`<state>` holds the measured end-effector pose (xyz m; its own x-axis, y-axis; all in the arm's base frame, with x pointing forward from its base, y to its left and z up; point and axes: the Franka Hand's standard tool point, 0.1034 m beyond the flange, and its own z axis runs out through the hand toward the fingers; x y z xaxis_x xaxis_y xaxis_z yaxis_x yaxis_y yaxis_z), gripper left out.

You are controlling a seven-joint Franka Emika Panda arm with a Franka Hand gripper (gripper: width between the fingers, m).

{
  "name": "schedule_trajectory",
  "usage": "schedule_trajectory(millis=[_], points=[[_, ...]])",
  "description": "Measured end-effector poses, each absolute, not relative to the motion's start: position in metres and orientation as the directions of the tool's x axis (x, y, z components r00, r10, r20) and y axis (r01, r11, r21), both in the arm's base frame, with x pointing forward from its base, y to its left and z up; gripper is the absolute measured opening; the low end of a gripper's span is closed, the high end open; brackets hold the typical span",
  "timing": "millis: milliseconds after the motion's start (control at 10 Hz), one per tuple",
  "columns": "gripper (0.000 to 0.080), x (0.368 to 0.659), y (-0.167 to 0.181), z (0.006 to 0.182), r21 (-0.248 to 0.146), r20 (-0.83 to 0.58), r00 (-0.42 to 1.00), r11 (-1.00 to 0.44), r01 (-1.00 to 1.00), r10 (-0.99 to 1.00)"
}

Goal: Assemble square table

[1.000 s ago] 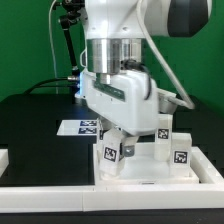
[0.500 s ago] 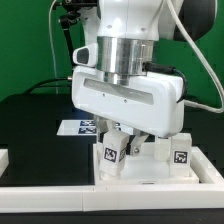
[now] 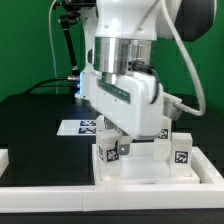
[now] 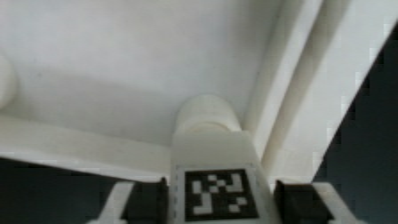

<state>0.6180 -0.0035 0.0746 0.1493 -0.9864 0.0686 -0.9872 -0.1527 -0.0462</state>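
Since a moment ago the gripper (image 3: 117, 143) has rotated and narrowed around a tagged leg post (image 4: 215, 170) at the exterior view's lower centre, standing on the square table panel (image 3: 150, 177); a firm clench cannot be confirmed.

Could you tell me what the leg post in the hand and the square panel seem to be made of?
Leg post: apparently white plastic with a smooth matte finish and rounded end; its black-and-white tag looks printed. Square panel: likely the same smooth white plastic, evenly coloured with a moulded-looking raised rim.
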Motion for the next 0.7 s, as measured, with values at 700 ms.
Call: schedule_trajectory(millis=[700], points=[[0.0376, 0.6253, -0.0031, 0.074, -0.117, -0.059, -0.355, 0.359, -0.926, -0.933]])
